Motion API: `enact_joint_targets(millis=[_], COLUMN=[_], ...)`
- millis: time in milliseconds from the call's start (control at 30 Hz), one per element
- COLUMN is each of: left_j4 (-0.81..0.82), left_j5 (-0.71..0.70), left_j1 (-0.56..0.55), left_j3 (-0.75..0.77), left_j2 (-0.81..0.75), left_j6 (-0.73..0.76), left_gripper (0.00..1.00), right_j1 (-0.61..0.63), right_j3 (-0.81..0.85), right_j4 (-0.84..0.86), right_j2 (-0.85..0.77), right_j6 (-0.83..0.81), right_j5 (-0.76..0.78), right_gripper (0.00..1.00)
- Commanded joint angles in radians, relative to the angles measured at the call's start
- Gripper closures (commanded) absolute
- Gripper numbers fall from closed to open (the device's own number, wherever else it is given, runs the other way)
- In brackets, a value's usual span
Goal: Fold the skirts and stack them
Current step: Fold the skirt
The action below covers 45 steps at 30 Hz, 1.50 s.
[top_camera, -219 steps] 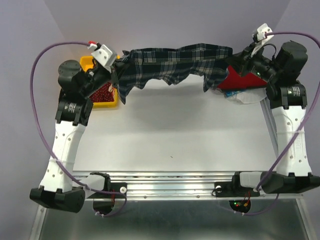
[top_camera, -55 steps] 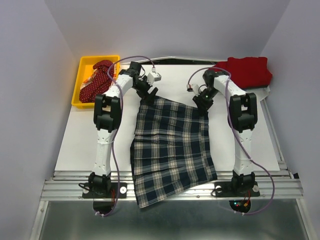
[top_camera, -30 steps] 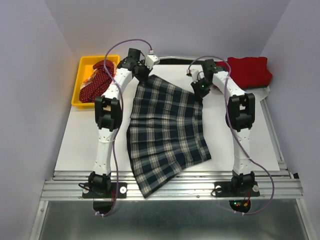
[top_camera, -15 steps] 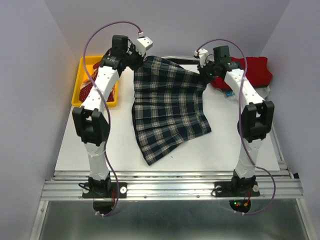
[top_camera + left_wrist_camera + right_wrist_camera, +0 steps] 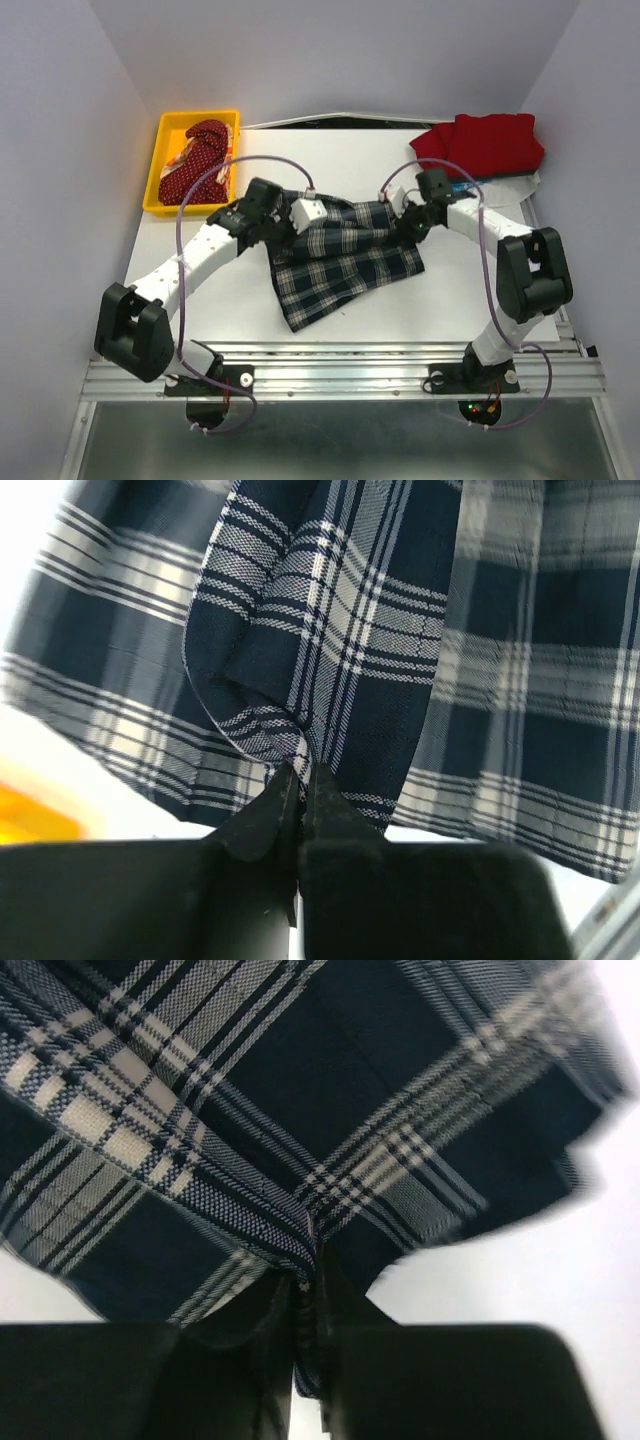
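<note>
A yellow tray [image 5: 150, 195] sits at the white desk's [image 5: 340, 160] far left corner — lilac walls [image 5: 330, 50] close in behind and beside, a metal rail [image 5: 340, 372] along the near edge.

Plaid skirt [image 5: 345, 262], navy/green/white, lies mid-table, doubled over on itself. Top layer is rumpled, and one corner trails twd the table's near edge. Upper layer is pinched in two spots: left end effector [image 5: 296, 780] is closed tight on a bunched ridge of cloth, and right end effector [image 5: 308, 1285] is clamped on an edge. Plain red skirt [image 5: 480, 145] sits folded in a thick block at the table's far-right corner. Dark red dotted skirt [image 5: 200, 165] is a crumpled heap by the table's far-left corner, w/ a sliver of cream skirt [image 5: 181, 157], orange-red marks, peeking out beside it.
</note>
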Motion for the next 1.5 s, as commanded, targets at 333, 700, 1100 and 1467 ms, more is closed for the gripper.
enact_joint_targets(millis=[333,700,1100,1467], left_j4=[-0.073,0.021,0.165,0.136], left_j5=[-0.059,-0.109,-0.299,-0.303], left_j1=[-0.098,-0.251,-0.363,-0.363], left_j3=[-0.084,-0.003,-0.202,-0.193], left_j2=[-0.274,-0.019,0.091,0.07], left_j6=[0.032,-0.043,-0.072,-0.094], left_gripper=[0.01,0.1,0.25,0.53], right_j1=[0.097,0.087,0.087,0.179], right_j3=[-0.053,-0.069,-0.239,-0.397], right_j4=[-0.03,-0.178,-0.012,0.274], right_j2=[-0.33,-0.275,-0.281,-0.32], right_j6=[0.077,0.234,-0.021,-0.186], right_j5=[0.058,-0.019,0.129,0.313], right_gripper=[0.33,0.37,0.3,0.39])
